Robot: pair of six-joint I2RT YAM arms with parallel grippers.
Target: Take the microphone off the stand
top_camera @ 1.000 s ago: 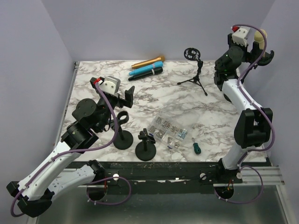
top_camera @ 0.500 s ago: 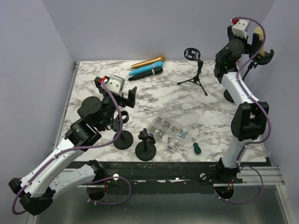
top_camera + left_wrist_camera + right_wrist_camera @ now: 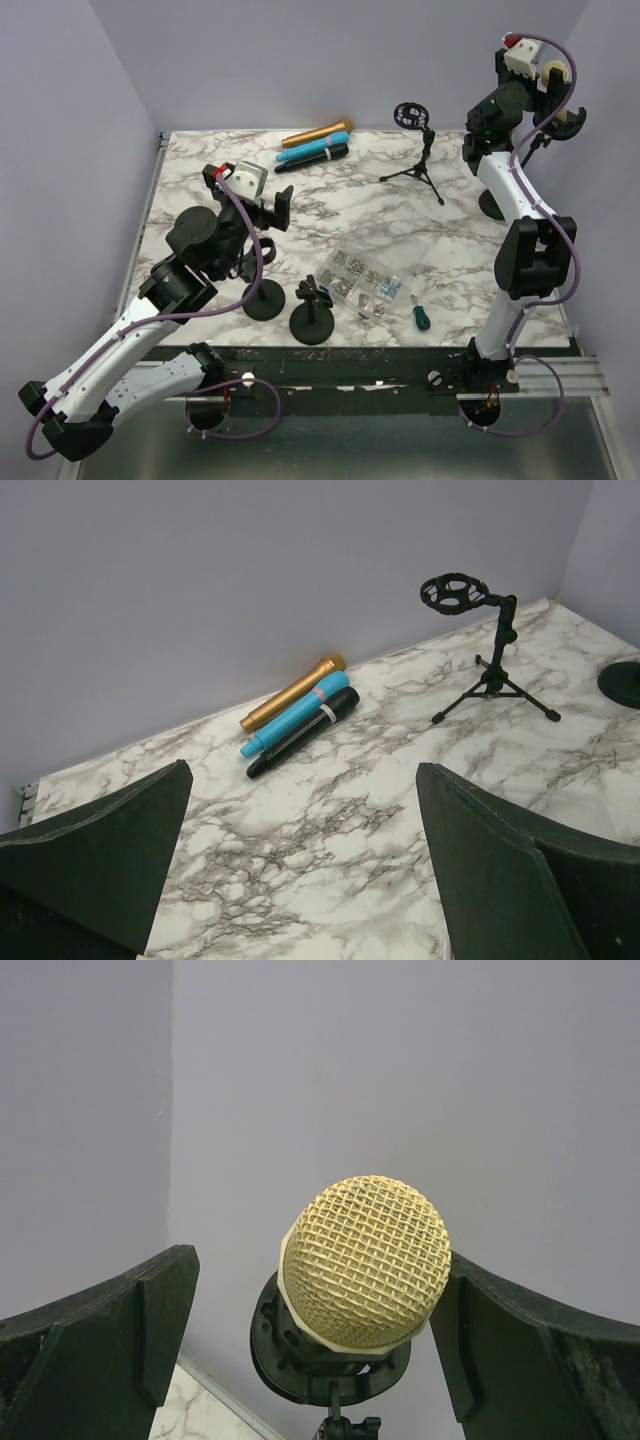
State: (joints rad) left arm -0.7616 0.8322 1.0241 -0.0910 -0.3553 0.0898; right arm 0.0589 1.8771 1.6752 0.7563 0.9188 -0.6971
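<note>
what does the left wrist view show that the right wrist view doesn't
Only the left wrist view: past the open left gripper, a gold microphone, a blue microphone and a black microphone lying side by side near the back wall, with an empty tripod stand to their right.

Only the right wrist view: the cream mesh microphone seated in its black holder, between the fingers of the open right gripper.

Both: the plain wall, some marble table, and dark fingers framing the picture.

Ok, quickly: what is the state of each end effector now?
Left end effector: open, empty.
Right end effector: open around the microphone, not closed on it.
</note>
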